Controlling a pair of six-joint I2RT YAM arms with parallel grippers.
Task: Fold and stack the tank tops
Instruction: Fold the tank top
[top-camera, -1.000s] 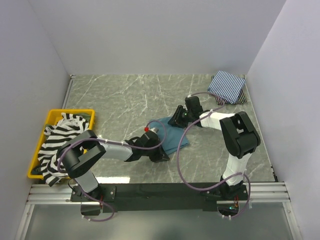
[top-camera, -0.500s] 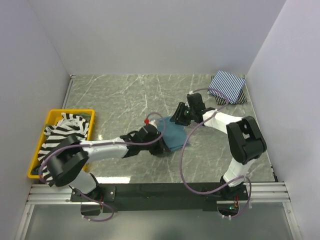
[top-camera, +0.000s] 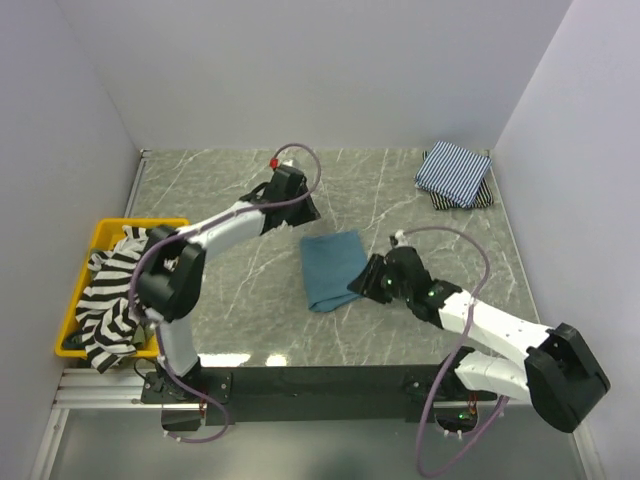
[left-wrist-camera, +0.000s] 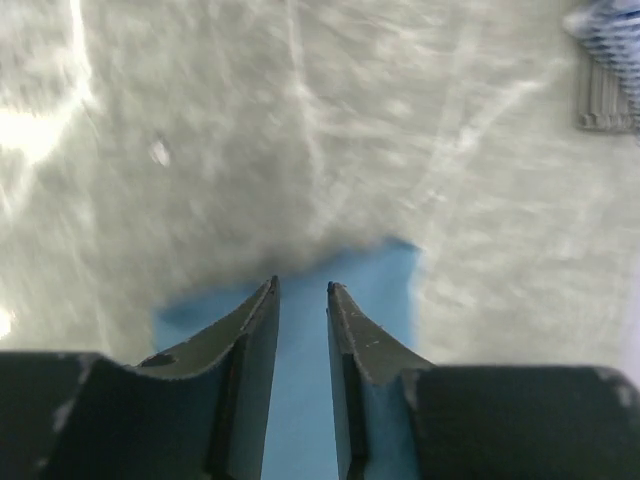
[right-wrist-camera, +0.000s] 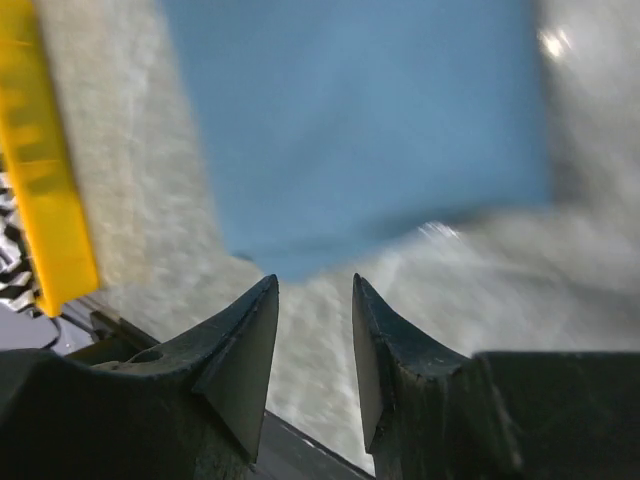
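The teal tank top (top-camera: 332, 268) lies folded into a compact rectangle near the middle of the table (top-camera: 230, 190), flat and held by neither arm. My left gripper (left-wrist-camera: 302, 290) hangs above the top's far edge, jaws narrowly parted with nothing between them. My right gripper (right-wrist-camera: 315, 283) sits low just off the top's near right corner, jaws moderately parted and likewise empty. The pinstriped tank top (top-camera: 454, 170) lies folded in the far right corner. I judge that to be the stack, but the step in hand is the straightening of the teal piece where it lies. Procedure: approach from the near right edge with the right gripper, angle the lower finger flat to the table, and slide it under every layer of the fold before closing; a pinch on the upper layer alone will let the fold fall open on lifting. Grip at the near right corner so the cloth pulls straight. Once it is straight, lift only enough to clear the surface, carry it low, and lay it down far edge first, squared to the pinstriped piece. For the straightening, bring the left gripper down onto the far left corner while the right takes the near right one. The black-and-white striped tank top (top-camera: 108, 290) waits in the yellow bin (top-camera: 150, 223).
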